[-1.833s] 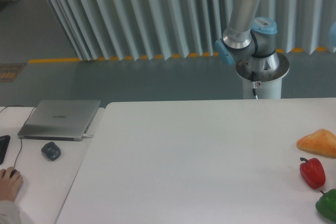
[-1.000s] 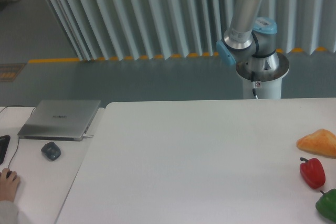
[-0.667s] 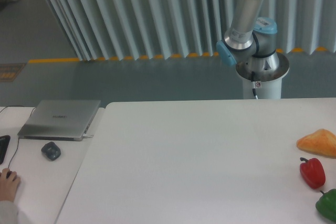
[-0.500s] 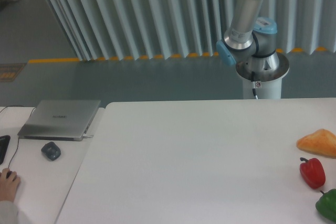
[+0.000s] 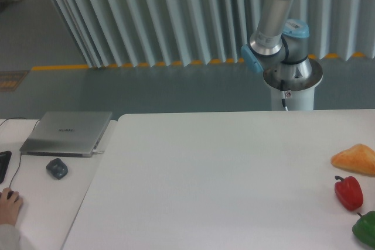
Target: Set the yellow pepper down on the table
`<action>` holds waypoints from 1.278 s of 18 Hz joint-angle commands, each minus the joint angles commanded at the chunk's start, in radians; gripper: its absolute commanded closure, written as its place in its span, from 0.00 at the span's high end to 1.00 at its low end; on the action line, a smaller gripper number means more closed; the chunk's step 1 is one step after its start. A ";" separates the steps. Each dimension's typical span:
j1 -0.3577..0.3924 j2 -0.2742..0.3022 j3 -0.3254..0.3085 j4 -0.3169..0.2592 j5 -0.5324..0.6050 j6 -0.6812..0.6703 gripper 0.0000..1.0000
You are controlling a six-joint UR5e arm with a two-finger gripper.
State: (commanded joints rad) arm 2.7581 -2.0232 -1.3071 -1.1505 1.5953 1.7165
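End effector out of frame, state unknown. Surface (image 5: 222,174) carries orange lump (image 5: 355,159), red pepper (image 5: 349,192), green pepper (image 5: 367,229) at right edge.

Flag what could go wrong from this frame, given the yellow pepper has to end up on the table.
Neither the yellow pepper nor the tool is in view, so a slip in the grasp could go unseen. The orange-yellow lump, red pepper and green pepper crowd the table's right edge; setting down there could knock one off. A person's hand rests at the neighbouring desk, possibly near the arm's sweep.
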 joint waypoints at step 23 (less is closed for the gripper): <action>0.035 -0.238 0.135 0.002 0.147 -0.232 1.00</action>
State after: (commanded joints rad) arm 2.7934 -2.2611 -1.1720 -1.1490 1.7426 1.4849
